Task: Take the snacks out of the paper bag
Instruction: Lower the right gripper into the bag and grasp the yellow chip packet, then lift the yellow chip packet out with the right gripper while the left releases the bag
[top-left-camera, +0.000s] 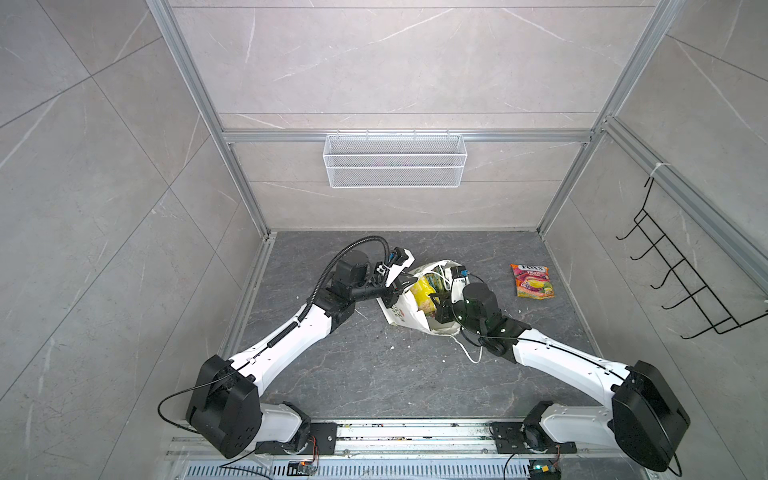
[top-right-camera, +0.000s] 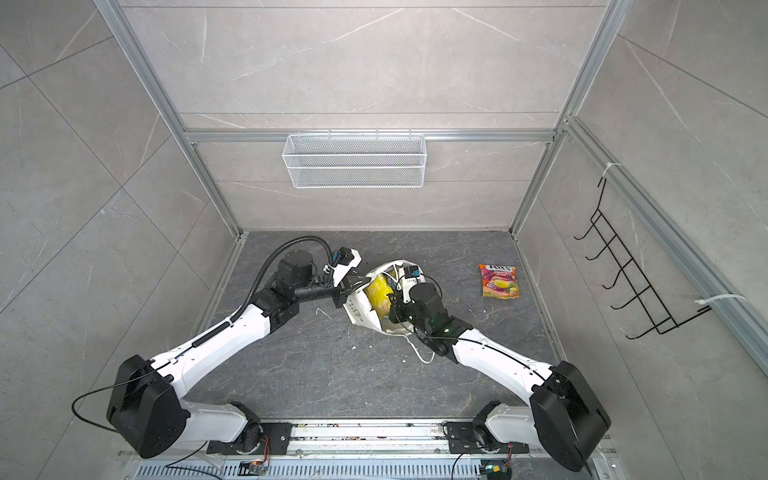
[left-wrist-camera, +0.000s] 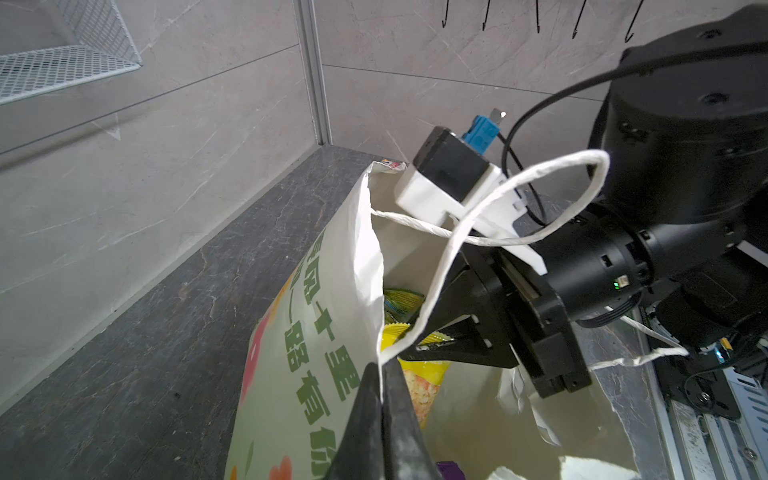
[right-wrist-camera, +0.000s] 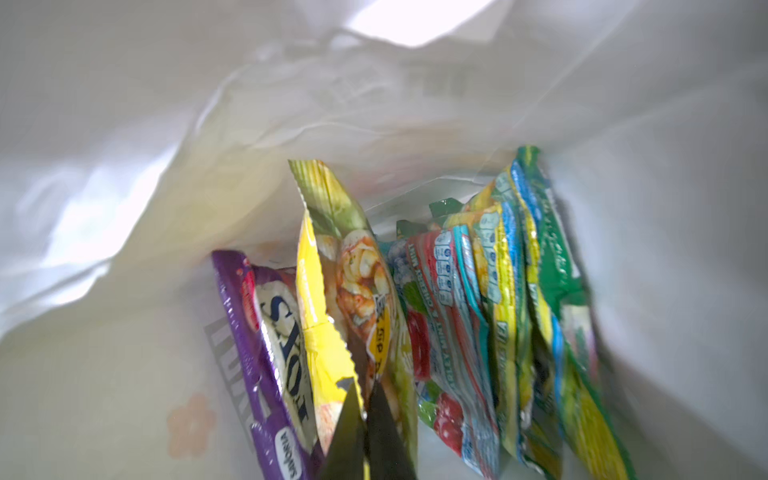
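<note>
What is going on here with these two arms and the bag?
The left tool pinches the rim of the paper bag. The right tool is inside, shut on the edge of a yellow packet. A purple packet and several more are in the bag too. One FOX'S packet already lies on the table.

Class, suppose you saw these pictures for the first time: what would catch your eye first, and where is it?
The bag in the middle of the table, both arms at it: the left gripper pinches its rim, and the right gripper, inside, is shut on a yellow packet. Other packets stand packed beside that one. A red-pink packet lies alone on the table, to the right in both top views.
</note>
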